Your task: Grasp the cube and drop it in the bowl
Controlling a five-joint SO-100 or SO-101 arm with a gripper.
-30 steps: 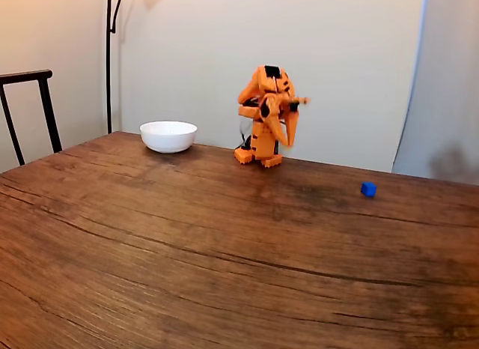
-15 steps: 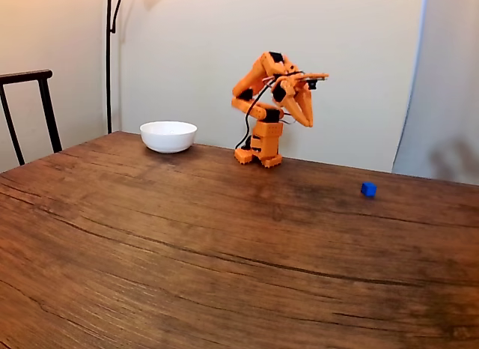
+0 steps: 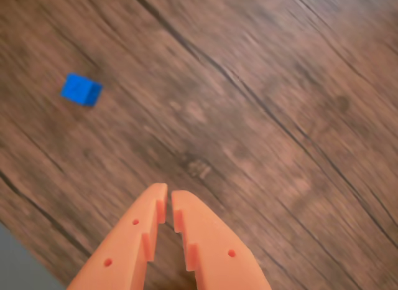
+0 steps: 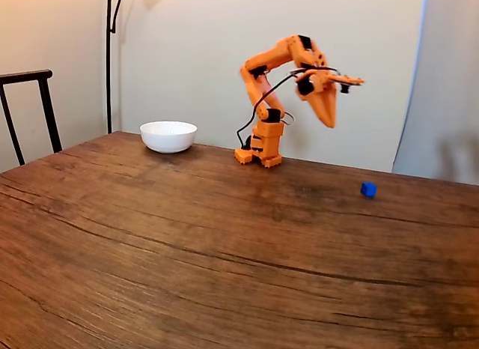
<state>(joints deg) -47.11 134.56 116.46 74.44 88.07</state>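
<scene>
1. While the orange arm (image 4: pixel 273 72) reaches out from its base at the far edge of the wooden table (image 4: pixel 187 252), its gripper (image 4: pixel 329 123) hangs high above the boards in the fixed view, tip pointing down, holding nothing.
2. Seen from the wrist view, the gripper (image 3: pixel 168 193) has its two orange fingers (image 3: pixel 134 240) drawn almost together, a thin slit left between the tips; their lower ends are cut off by the bottom edge.
3. The cube (image 4: pixel 368 189), small and bright blue, sits on the table to the right of the arm's base in the fixed view, well apart from the gripper; the wrist view places the cube (image 3: pixel 81 89) at upper left, slightly blurred.
4. The bowl (image 4: pixel 168 136), white and round, stands near the table's back edge, left of the base; its inside is hidden at this angle.
5. A dark chair (image 4: pixel 30 113) is cut off at the left edge.
</scene>
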